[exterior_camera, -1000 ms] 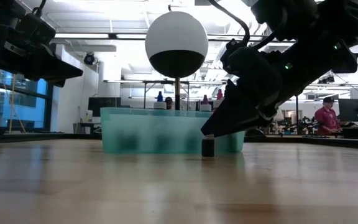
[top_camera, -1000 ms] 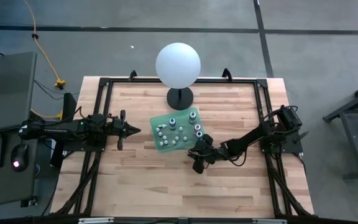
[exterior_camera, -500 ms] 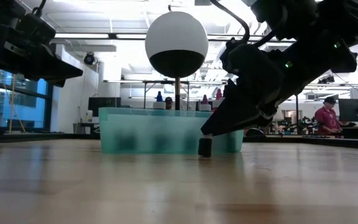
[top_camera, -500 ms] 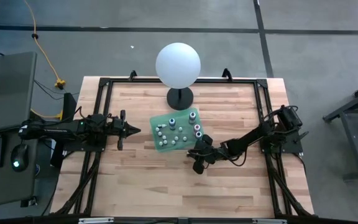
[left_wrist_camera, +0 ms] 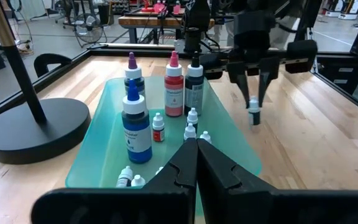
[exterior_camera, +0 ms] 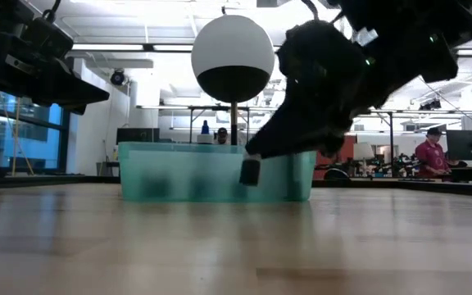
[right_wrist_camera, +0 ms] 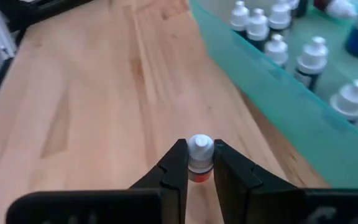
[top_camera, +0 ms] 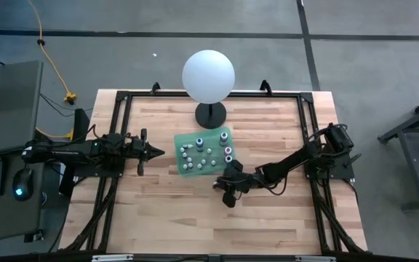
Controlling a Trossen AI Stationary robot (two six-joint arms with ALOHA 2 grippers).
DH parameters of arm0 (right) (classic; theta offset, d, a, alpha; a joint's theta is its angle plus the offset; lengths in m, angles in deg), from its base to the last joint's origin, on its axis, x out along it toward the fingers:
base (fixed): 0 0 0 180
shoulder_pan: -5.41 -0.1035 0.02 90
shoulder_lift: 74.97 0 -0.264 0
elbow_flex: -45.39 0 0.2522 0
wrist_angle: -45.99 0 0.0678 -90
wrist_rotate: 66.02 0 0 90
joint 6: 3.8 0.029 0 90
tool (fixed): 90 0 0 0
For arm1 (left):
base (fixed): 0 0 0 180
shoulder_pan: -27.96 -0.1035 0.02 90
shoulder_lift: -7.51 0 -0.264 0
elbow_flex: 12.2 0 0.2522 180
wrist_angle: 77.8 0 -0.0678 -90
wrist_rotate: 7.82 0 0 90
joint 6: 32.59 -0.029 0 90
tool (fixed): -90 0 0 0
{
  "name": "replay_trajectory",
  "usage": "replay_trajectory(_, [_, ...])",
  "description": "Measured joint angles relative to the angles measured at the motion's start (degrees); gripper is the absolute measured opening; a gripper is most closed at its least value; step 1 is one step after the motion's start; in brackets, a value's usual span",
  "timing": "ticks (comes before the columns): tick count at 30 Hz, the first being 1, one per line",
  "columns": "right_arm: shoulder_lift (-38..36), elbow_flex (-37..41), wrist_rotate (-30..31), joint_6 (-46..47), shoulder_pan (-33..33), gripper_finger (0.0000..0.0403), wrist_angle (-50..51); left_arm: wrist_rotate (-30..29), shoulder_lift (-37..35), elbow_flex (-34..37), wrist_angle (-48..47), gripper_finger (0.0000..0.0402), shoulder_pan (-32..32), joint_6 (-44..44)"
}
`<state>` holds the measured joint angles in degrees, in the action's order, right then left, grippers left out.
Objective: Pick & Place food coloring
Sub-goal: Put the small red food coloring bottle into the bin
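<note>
The food coloring bottles (left_wrist_camera: 160, 127) stand in a green tray (top_camera: 178, 154) at mid-table, small white-capped ones beside taller blue, red and dark ones. One tiny bottle (right_wrist_camera: 199, 152), white-capped with a red band, is outside the tray in my right gripper (top_camera: 227, 188), just off the tray's near right corner. In the low view this bottle (exterior_camera: 250, 171) hangs above the tabletop. My left gripper (top_camera: 153, 152) waits shut, left of the tray, and points at it. My right gripper pinches the tiny bottle between its two fingertips (right_wrist_camera: 178, 163), by the white cap (right_wrist_camera: 200, 144). The fingers slant down from above, coming from the table's right. The bottle is upright and lifted clear of the table (exterior_camera: 250, 171).
A big white sphere (top_camera: 208, 75) on a black stand (top_camera: 210, 114) sits just behind the tray. A black frame (top_camera: 122, 98) runs round the wooden tabletop. Bare wood (top_camera: 195, 211) lies near of the tray. A person (exterior_camera: 429, 156) sits far off in the room.
My right gripper has risen and moved toward the table's left, after closing on the tiny bottle. The bottle stood on the wood a second ago and now hangs clear of it. The green tray has slid a little toward the table's left.
</note>
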<state>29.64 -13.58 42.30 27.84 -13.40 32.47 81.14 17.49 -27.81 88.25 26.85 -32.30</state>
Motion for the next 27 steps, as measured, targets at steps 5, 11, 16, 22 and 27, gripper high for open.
replay_trajectory(5, [0.0,-2.9,-3.5,-0.8,-0.1,0.0055,2.7,0.0,0.0,0.0,0.0,0.0000,0.0,0.0])
replay_trajectory(11, [0.0,-7.4,-7.9,-2.0,-0.8,0.0052,5.0,0.0,0.0,0.0,0.0,0.0000,0.0,0.0])
replay_trajectory(16, [0.0,-11.2,-8.2,-3.1,-1.5,0.0053,11.3,0.0,0.0,0.0,0.0,0.0000,0.0,0.0])
replay_trajectory(22, [-0.8,-15.8,-7.5,-9.5,-0.7,0.0049,19.4,0.0,0.0,0.0,0.0,0.0000,0.0,0.0])
replay_trajectory(27, [-1.9,-20.6,-7.1,-13.0,1.2,0.0047,28.2,0.0,0.0,0.0,0.0,0.0000,0.0,0.0])
